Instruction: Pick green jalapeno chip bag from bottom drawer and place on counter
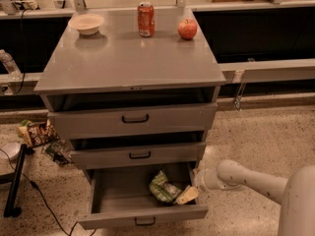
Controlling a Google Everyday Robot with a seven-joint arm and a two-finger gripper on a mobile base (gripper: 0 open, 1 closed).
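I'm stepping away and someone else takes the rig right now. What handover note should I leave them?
Pincer: down inside the open bottom drawer, at the right edge of the green jalapeno chip bag; it is open and holding nothing.
Bag: lies in the drawer's right part, not lifted.
Counter: holds a bowl, a soda can and an apple along its back edge.
Done: drawer open, arm reaching in from the right.
Left: secure the bag, lift it out, set it on the counter.
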